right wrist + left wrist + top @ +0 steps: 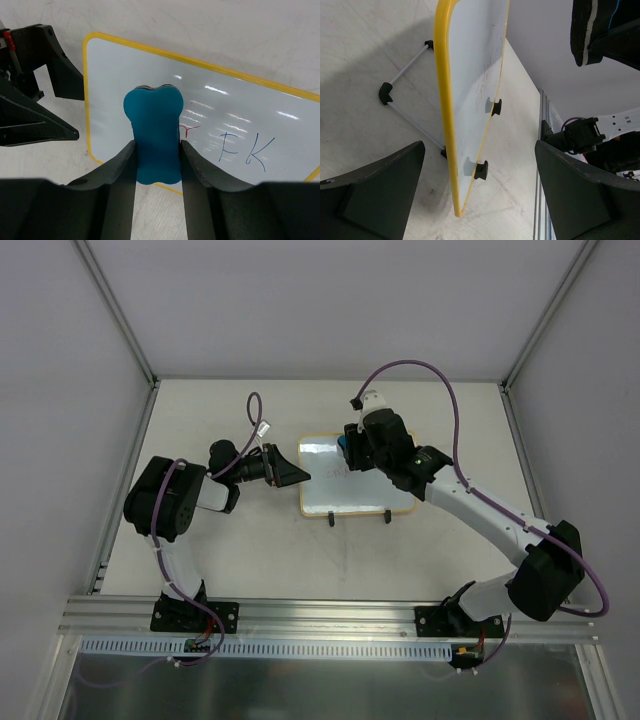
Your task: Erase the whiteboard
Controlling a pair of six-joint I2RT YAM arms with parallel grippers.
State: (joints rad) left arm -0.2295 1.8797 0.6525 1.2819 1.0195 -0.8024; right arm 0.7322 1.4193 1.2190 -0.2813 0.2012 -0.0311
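While whiteboard (335, 492) rests on pale table (290, 555) | right jaws clamp eraser (155, 135) | left jaws apart | grey walls (300, 300)

The whiteboard (335, 490) stood near the middle of the table (230, 560), its long side running left to right. It was a small rectangular board with a glossy white face, rounded corners and a thin yellow frame. Two black feet (332, 521) projected from its near edge. A wire stand (402, 75) behind the whiteboard (470, 100) propped it at a tilt. The face of the whiteboard (240, 110) was not clean: blue letters reading "FK" and a small red mark remained on it.
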